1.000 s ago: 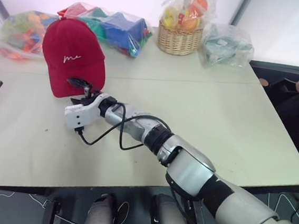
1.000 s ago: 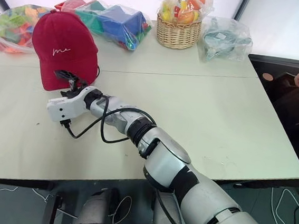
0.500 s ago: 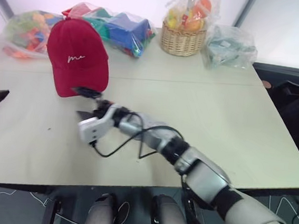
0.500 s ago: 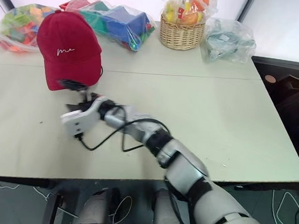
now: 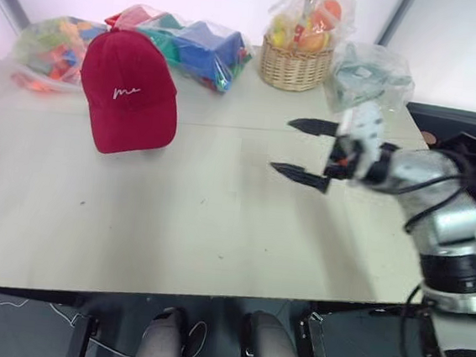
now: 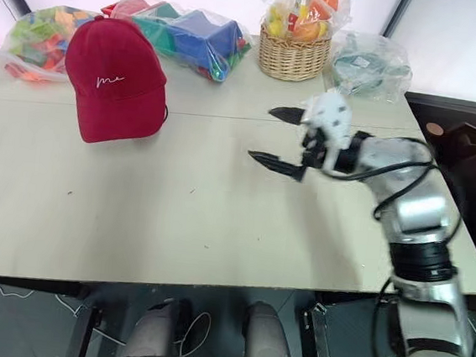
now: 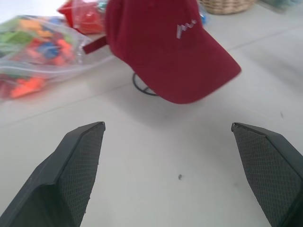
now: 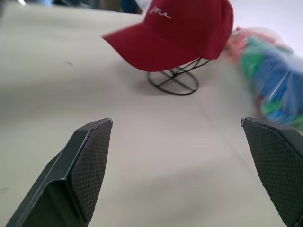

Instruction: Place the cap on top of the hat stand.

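Item, cap (image 5: 128, 92): dark red, white script on the front, seated over the hat stand (image 8: 176, 78) at the far left of the table (image 5: 216, 227), brim pointing toward me and slightly down. From my right wrist I could see the stand's black wire cage and ring base under the brim, so the cap rested on the form and not on the tabletop. Item, right gripper (image 5: 308, 151): fingers spread as wide as they go, holding nothing, hanging over the right-hand part of the table, well apart from the cap. Item, left gripper (image 7: 175, 175): likewise spread wide and empty, aimed at the cap from near the table's left edge, not touching it. Change noted: a second earlier my right gripper sat just beside the brim, at the cap's lower edge; half a second earlier it had drawn a little back from it; at this moment it had swung clear across to the right side. The cap kept its seat on the stand through all three looks and did not tip as I let it go. Judgement: the placement looked complete, and the arm's withdrawal read as the closing step. Background stock, unchanged: bags of coloured blocks (image 5: 191, 47), a wicker basket (image 5: 296, 62) of wrapped fruit, a clear bag (image 5: 370, 73) beside it.
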